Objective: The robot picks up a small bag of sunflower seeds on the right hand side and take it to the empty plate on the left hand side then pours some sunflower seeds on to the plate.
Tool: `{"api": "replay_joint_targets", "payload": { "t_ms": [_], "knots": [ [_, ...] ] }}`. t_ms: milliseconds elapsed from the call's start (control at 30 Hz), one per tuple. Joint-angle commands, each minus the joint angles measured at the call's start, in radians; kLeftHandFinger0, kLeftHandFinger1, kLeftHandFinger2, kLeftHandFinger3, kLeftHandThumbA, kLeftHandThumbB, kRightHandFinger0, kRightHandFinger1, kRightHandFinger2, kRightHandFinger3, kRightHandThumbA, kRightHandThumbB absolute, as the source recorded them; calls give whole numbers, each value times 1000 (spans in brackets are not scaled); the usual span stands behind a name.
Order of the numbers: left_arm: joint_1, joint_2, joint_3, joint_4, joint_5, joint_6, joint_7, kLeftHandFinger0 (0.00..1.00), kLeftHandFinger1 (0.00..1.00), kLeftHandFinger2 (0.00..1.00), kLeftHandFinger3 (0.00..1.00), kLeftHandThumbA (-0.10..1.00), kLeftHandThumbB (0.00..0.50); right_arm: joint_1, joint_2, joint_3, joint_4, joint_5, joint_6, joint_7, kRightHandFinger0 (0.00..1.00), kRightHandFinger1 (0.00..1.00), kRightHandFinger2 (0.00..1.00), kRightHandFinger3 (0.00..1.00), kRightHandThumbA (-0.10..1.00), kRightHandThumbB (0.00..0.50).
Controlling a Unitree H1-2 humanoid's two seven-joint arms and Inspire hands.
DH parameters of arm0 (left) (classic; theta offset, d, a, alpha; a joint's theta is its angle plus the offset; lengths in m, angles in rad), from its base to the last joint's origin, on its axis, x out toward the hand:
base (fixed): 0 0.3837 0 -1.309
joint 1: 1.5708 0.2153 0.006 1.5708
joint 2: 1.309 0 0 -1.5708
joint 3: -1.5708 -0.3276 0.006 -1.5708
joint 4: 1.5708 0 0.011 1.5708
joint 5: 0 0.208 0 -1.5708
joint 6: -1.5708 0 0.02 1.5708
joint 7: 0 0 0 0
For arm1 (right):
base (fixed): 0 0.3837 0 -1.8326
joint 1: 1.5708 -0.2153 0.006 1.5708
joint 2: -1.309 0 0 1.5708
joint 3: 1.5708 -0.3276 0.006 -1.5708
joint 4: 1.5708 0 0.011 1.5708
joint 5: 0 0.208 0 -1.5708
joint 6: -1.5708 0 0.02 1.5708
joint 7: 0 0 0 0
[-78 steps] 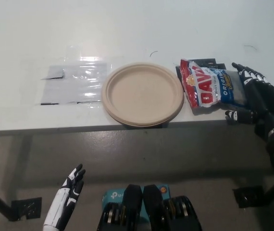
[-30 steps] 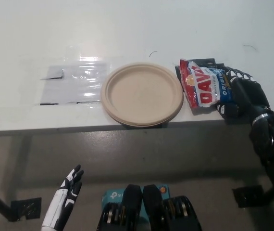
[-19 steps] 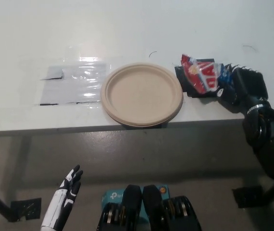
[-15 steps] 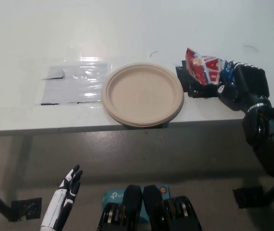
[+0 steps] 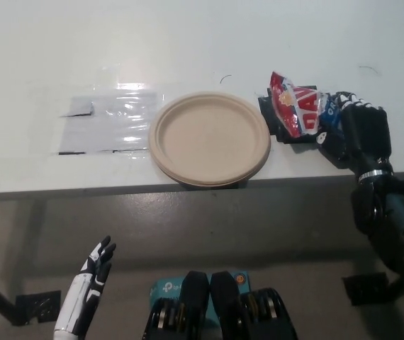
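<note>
While left hand (image 5: 92, 273) idles open, right hand (image 5: 358, 131) clutches seed bag (image 5: 298, 111) beside plate (image 5: 210, 137).

You see a red, white and blue seed bag (image 5: 298, 113) in the black right hand (image 5: 358, 131), a plain tan plate (image 5: 210, 138) to its left, on a white table (image 5: 188, 42); white left hand (image 5: 88, 287), black-tipped.

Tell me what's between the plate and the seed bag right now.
In the head view the edge of a black object lying on the table separates the plate from the seed bag, held in the right hand.
</note>
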Motion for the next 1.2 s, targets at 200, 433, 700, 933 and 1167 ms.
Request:
{"api": "replay_joint_targets", "payload": {
  "t_ms": [200, 433, 700, 933, 1167],
  "knots": [
    [-5, 8, 11, -8, -11, -49, -1, 1000, 1000, 1000, 1000, 1000, 171, -70, -11, 34, -20, 6, -137, -85, 0, 315, 846, 775, -100, 102],
    [-6, 6, 11, -6, -13, -48, -4, 1000, 1000, 1000, 1000, 1000, 173, -97, -27, 24, -38, 26, -135, -32, 0, 305, 743, 815, -100, 152],
    [-9, 7, 13, -13, -24, -44, -11, 1000, 1000, 1000, 1000, 1000, 170, -129, -43, 26, -42, 28, -155, -13, 0, 308, 719, 790, -100, 191],
    [-9, 6, 14, -12, -24, -49, -7, 1000, 1000, 1000, 1000, 1000, 160, -140, -50, 38, -47, 15, -161, -13, 0, 308, 730, 758, -100, 182],
    [-13, 6, 16, -14, -27, -46, -7, 1000, 1000, 1000, 1000, 1000, 165, -152, -57, 51, -50, 4, -170, -24, 0, 252, 718, 696, -100, 171]
  ]
}}
